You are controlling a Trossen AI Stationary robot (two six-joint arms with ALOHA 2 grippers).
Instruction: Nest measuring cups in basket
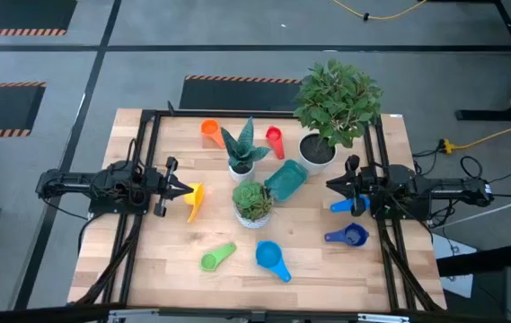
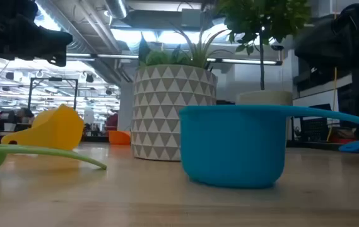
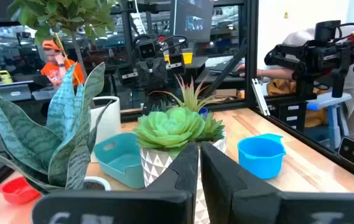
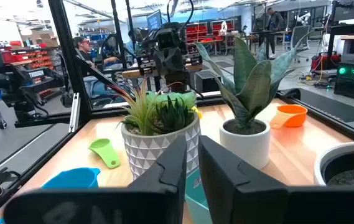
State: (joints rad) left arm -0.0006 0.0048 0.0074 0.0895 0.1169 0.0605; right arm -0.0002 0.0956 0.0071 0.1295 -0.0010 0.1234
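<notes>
The teal basket stands upright at mid-table, between the white pots; its open side shows in the left wrist view. The measuring cups lie scattered on the wood: orange, red, yellow, green, light blue and dark blue, with another blue one under the right arm. My left gripper hovers shut above the yellow cup. My right gripper hovers shut to the right of the basket.
A succulent in a patterned white pot stands at the centre. A snake plant and a leafy plant in a white pot stand behind it. A black frame borders the table. People show in the room beyond.
</notes>
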